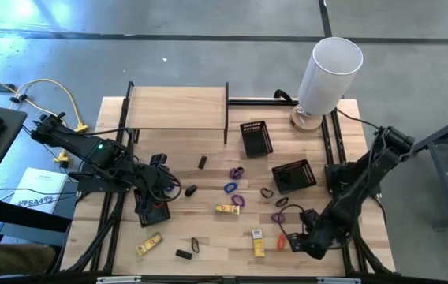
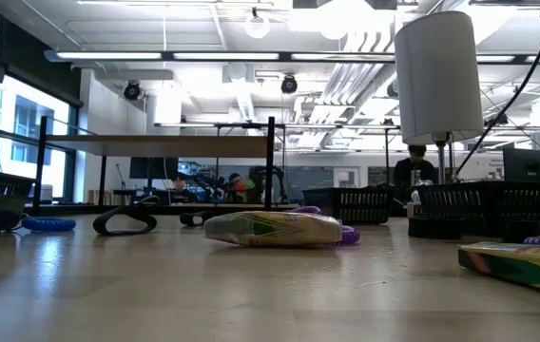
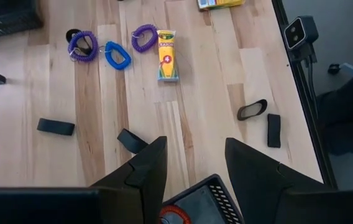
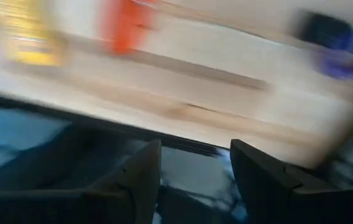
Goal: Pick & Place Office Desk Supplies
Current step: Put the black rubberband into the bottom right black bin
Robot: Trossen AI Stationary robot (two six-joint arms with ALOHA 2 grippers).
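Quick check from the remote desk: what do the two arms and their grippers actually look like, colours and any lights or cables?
Both arms are dark, near-black, built of jointed tubular links. The left arm shows a small green light on one link, with a yellow cable lying behind its base. The right arm looks plain black. The left gripper has two broad, flat, dark fingers with angled tips; the right gripper has the same shape.

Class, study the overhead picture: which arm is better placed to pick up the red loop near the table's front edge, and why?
Probably the right. The right gripper hovers open beside the red loop, while the left gripper sits across the table, beyond the yellow packet.
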